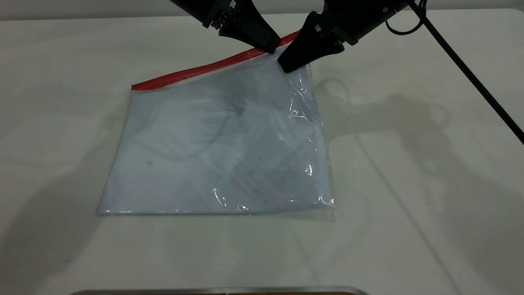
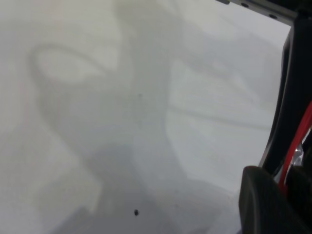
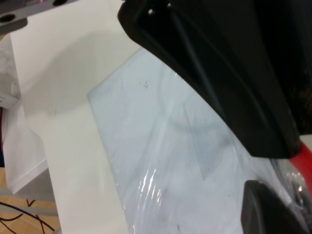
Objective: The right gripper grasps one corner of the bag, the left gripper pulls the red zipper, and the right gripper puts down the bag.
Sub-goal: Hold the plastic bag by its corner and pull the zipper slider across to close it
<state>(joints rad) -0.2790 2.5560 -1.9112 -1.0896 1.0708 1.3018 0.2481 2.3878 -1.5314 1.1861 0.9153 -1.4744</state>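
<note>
Your table point(image 1: 430, 172) is a plain white surface, and the bag point(image 1: 217, 147) lies on it with its far-right corner held up, left of centre, its long edges running left to right and skewed so that the right end sits farther from you. The far long edge carries the red zipper point(image 1: 196, 71), which runs from the far-left corner up to the two grippers. Your right gripper point(image 1: 292, 61) comes in from the far right, and its dark jaws are closed down on the corner of the bag point(image 1: 301, 71), where the crinkled clear margin meets the end of the red strip. Your left gripper point(image 1: 270, 46) comes in from the far left, its tip on the zipper just beside the right gripper; the left wrist view shows red between its jaws, closed on the strip.
</note>
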